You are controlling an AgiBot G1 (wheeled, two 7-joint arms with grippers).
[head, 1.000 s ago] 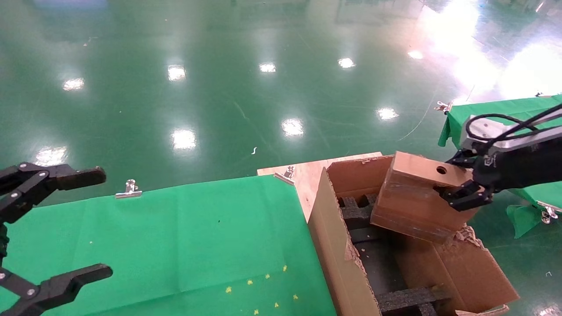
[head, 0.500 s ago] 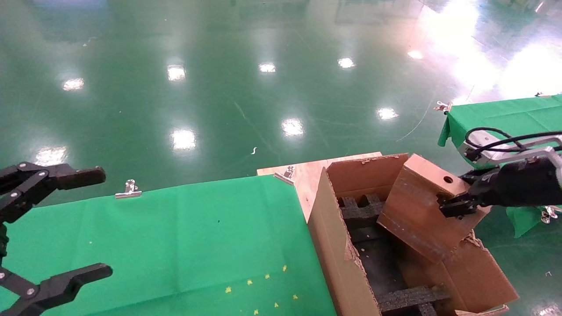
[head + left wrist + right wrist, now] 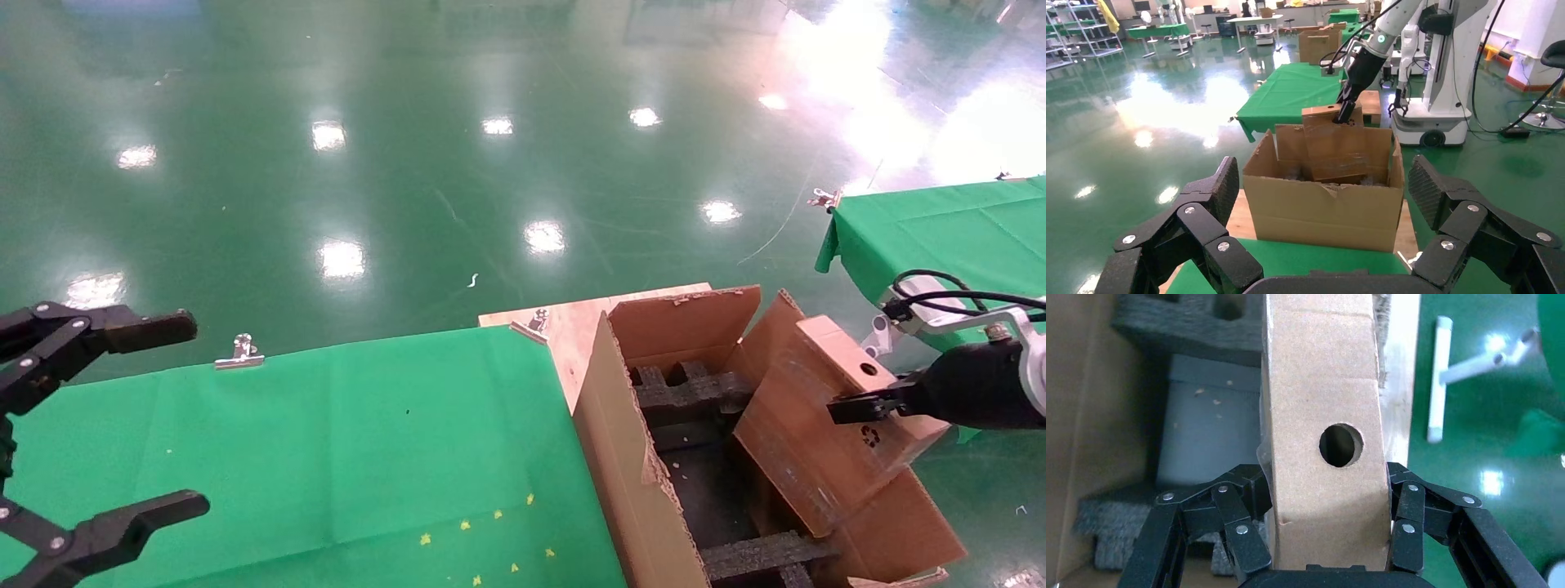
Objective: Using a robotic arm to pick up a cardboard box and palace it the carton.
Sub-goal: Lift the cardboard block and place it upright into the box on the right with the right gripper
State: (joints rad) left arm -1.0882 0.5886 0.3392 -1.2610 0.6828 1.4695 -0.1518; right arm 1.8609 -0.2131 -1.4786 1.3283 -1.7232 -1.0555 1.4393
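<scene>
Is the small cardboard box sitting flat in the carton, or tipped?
Tipped. The cardboard box leans against the carton wall, lower end inside, right gripper clamped on it.

The right gripper (image 3: 846, 406) clamps the upper end of the cardboard box (image 3: 825, 425), which is tilted with its lower end inside the carton (image 3: 629, 482), against the carton's right wall. Black foam inserts (image 3: 690, 392) line the carton interior. The left gripper (image 3: 106, 425) hangs with fingers spread over the green tablecloth (image 3: 327, 441), well apart from the carton.
</scene>
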